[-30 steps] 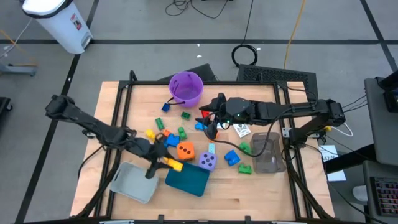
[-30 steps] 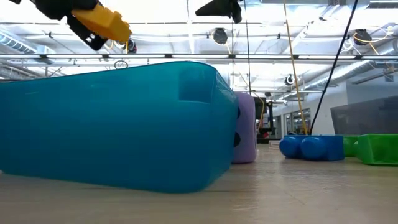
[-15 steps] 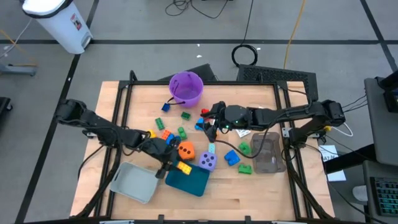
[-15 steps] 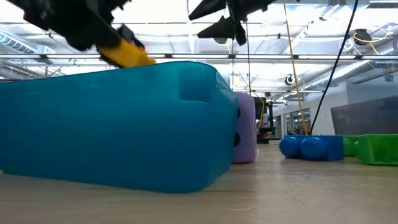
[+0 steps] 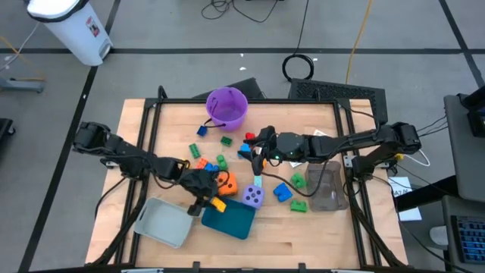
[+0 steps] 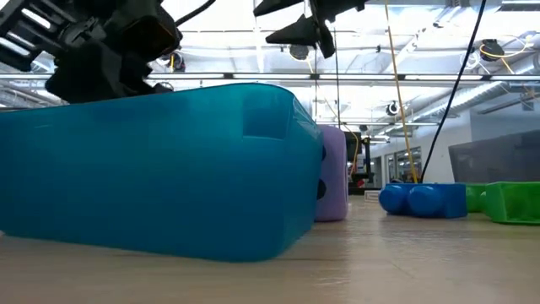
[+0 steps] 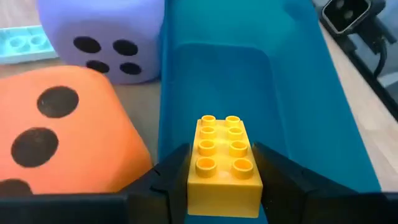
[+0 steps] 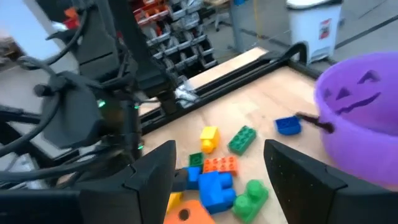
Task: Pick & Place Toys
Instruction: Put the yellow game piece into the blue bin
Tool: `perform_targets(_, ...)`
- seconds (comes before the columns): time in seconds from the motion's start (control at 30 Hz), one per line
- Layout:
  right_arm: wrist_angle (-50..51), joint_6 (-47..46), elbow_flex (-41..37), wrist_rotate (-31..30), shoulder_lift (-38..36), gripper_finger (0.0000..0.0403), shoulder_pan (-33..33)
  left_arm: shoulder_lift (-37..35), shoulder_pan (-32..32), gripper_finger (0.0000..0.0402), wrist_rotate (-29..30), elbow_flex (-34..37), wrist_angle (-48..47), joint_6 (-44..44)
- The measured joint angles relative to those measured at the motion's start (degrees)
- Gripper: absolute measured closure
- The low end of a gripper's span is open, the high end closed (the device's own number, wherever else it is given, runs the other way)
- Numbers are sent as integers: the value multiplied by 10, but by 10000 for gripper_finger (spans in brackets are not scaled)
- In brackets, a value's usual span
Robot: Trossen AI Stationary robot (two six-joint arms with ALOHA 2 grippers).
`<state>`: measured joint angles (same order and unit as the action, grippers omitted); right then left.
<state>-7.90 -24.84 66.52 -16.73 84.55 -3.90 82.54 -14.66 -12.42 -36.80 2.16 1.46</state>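
My left gripper [image 5: 214, 203] is shut on a yellow brick [image 7: 224, 158] over the left end of the teal tray [image 5: 231, 220]. In the low view the tray's wall [image 6: 160, 169] hides the brick, and only the dark gripper [image 6: 110, 51] shows above it. An orange die [image 7: 56, 137] and a purple die [image 7: 106, 37] rest on the table beside the tray. My right gripper [image 5: 255, 157] hangs open over the table's middle, above loose bricks [image 8: 221, 165], with nothing between its fingers. My left gripper pinches the yellow brick between its two fingers [image 7: 171, 177], one on each long side [image 7: 194, 177], at the end nearest the wrist. The fingers slant down from the table's left and lie along the brick. The brick's studs face up over the tray's inside.
A purple bucket [image 5: 226, 106] stands at the far middle. A grey tray [image 5: 163, 221] lies left of the teal one, a clear tray [image 5: 327, 186] at the right. Blue [image 6: 422, 200] and green [image 6: 506, 201] bricks lie near the purple die.
My left gripper has gone down and a little toward the table's right edge with the yellow brick, which has sunk behind the teal tray's wall in the low view. My right gripper has come down a little.
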Motion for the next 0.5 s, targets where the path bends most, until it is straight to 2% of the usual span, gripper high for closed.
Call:
perform_targets(0.13,0,5,0,-12,0,165,-1,0,0,222,5,0,-4,6)
perform_targets(0.5,0,7,0,-12,0,165,0,-4,7,217,21,0,-7,60)
